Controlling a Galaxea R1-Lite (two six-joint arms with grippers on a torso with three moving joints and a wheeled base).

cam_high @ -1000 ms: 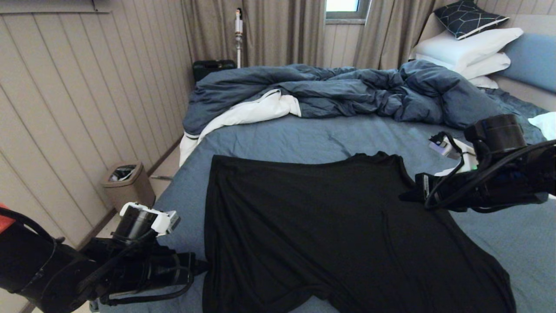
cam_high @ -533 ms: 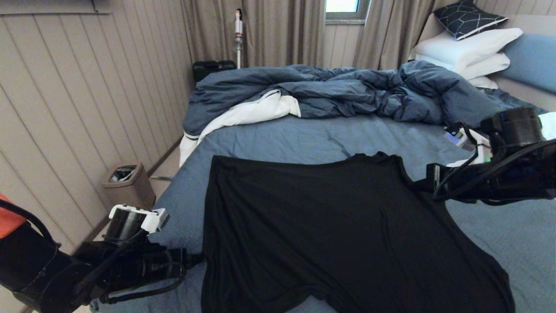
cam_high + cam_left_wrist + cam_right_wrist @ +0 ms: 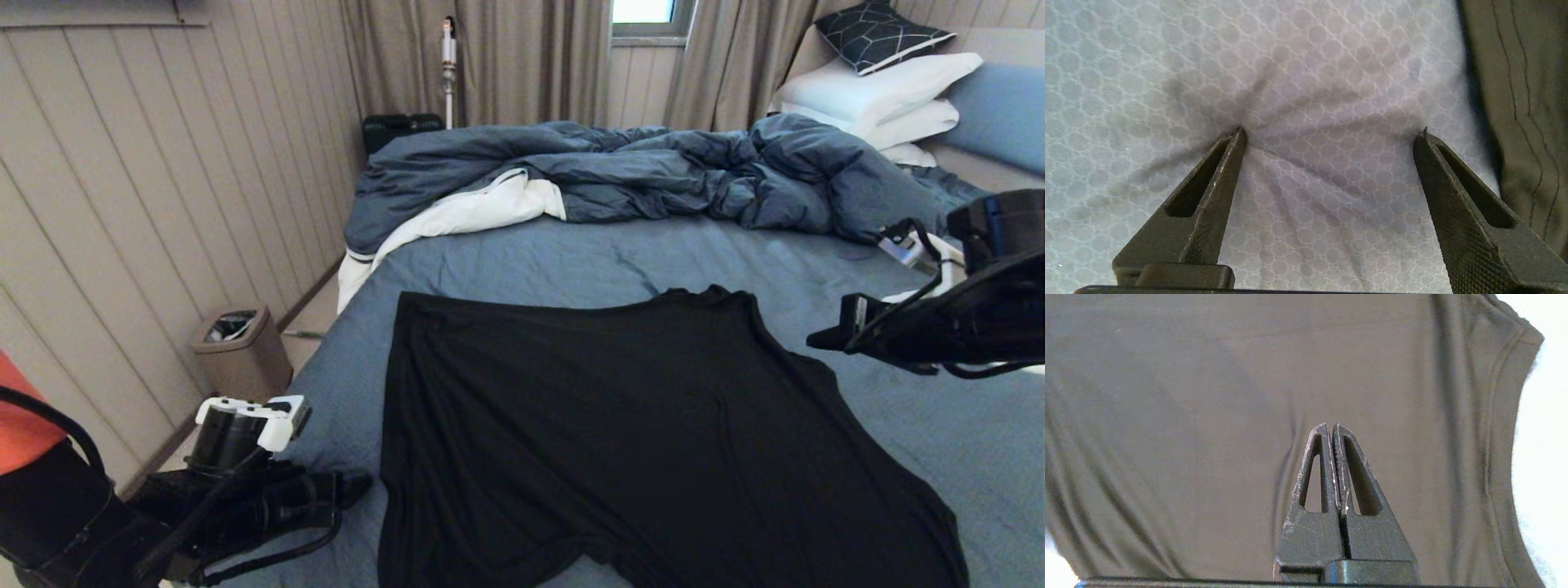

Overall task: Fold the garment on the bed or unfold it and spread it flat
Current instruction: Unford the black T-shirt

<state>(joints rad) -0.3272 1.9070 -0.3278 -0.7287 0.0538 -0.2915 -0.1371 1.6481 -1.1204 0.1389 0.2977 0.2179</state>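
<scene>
The garment (image 3: 620,433) is a black T-shirt lying spread on the bed's slate-blue sheet (image 3: 531,261), plain side up, with no print or lettering showing. My left gripper (image 3: 359,488) sits low at the shirt's left edge. It is open, and its fingertips (image 3: 1237,136) press into the sheet (image 3: 1290,61) just beside the garment's hem (image 3: 1527,102), holding nothing. My right gripper (image 3: 816,341) hovers at the shirt's right side, shut and empty. In the right wrist view the gripper (image 3: 1331,426) is above the garment (image 3: 1208,396).
A rumpled dark blue duvet (image 3: 637,171) with white lining lies across the far side of the bed. White pillows (image 3: 873,90) and a dark patterned cushion (image 3: 882,33) are stacked at the back right. A brown bin (image 3: 241,347) stands on the floor by the panelled wall on the left.
My right arm has drawn back to the right, off the shirt's shoulder. My left arm has slid left and down, away from the shirt's edge. The shirt has stayed in place.
</scene>
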